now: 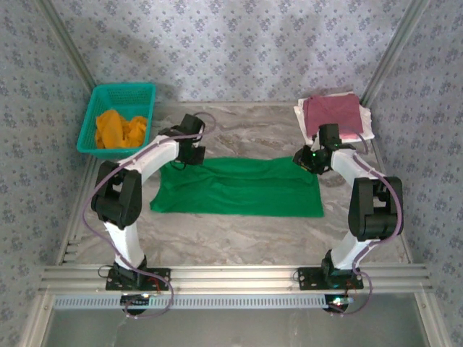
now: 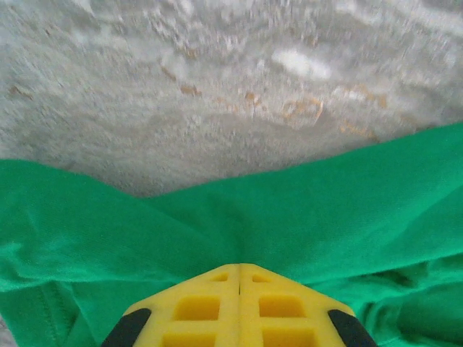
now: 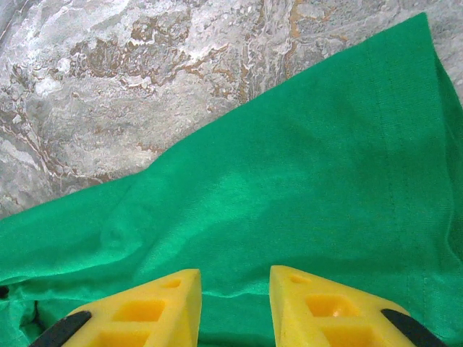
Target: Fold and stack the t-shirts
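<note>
Green shirt (image 1: 239,189): lying spread across the surface's centre, ready for folding.
Left gripper (image 2: 239,269): shut but empty, hovering above the shirt's far-left edge.
Right gripper (image 3: 235,278): hovering over the far-right edge, jaws apart, gripping nothing.

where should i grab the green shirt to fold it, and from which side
Probably its far edge, one pinch near each far corner, from above. The green t-shirt lies flat and spread wide on the table, so only an edge can be lifted. The left gripper is shut on nothing above it; the right gripper hangs open over it.
</note>
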